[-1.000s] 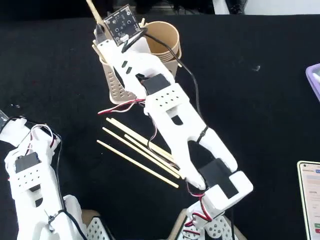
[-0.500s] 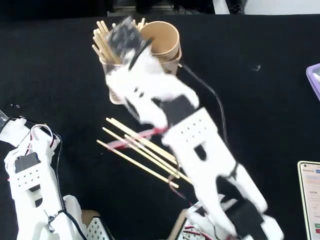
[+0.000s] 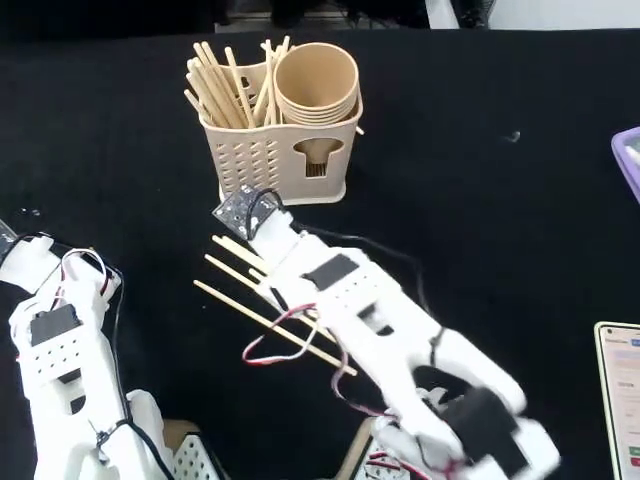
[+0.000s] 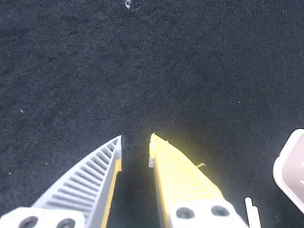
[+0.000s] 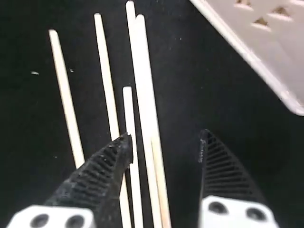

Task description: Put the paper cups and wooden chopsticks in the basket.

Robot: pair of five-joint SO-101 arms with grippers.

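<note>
right pincer (image 5: 165, 137) dropped from basket (image 3: 262, 160) to loose chopsticks (image 3: 240, 308)

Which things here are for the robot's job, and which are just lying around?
For the job: basket, paper cups stacked in it, chopsticks standing in it, loose chopsticks on the table under the right gripper.
Just lying about: purple thing at the table's edge, device with a screen.

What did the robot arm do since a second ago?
The right gripper let a chopstick go into the basket, then pulled back, open, over the loose chopsticks on the table. The left arm, basket, paper cups and loose chopsticks stayed put.
</note>
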